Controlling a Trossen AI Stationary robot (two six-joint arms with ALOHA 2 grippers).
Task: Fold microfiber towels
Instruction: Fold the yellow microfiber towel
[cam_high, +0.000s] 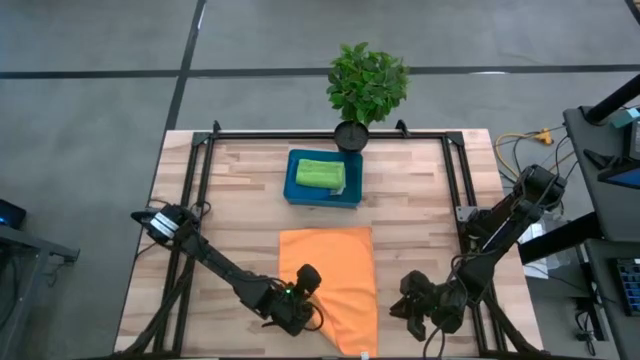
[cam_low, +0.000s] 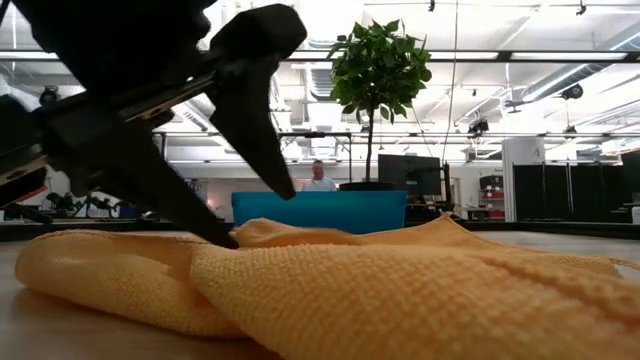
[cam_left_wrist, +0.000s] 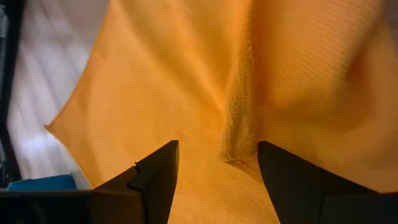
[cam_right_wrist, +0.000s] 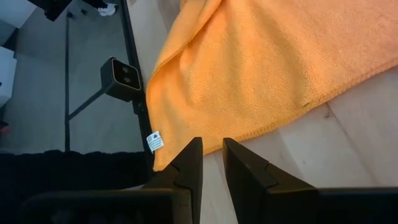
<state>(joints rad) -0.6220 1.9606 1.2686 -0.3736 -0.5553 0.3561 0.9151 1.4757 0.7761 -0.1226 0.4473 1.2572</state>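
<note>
1. A wooden table (cam_high: 420, 200) seen from above; an orange towel (cam_high: 330, 275) lies spread near the front edge, its near corner hanging just over that edge; one side is doubled over into a raised ridge, visible in the left wrist view.
2. Behind it, toward the back of the table, a blue tray (cam_high: 322, 192) holds a lime green towel (cam_high: 320, 174), already folded; a potted plant (cam_high: 367, 85) stands at the back edge; no other towels are visible.
3. The left gripper (cam_high: 300, 300) rests low over the near left part of the orange towel; its fingers stand wide apart, one on each side of the cloth ridge, holding nothing; in the table-level view one finger tip (cam_low: 215, 232) touches or nearly touches the cloth.
4. The right gripper (cam_high: 425, 305) waits above bare wood just beside the towel's right edge; its fingers (cam_right_wrist: 189, 163) sit nearly together with a narrow gap, gripping nothing; a small white label (cam_right_wrist: 154, 141) shows at the towel's near corner.
5. The step appears to be taking hold of the orange towel for a fold; to do it well, the left fingers should close on the edge layer only, pinching near a corner; lifting slowly and carrying the cloth straight across should keep the edges lined up; the overhanging corner could drag the towel off the table.
</note>
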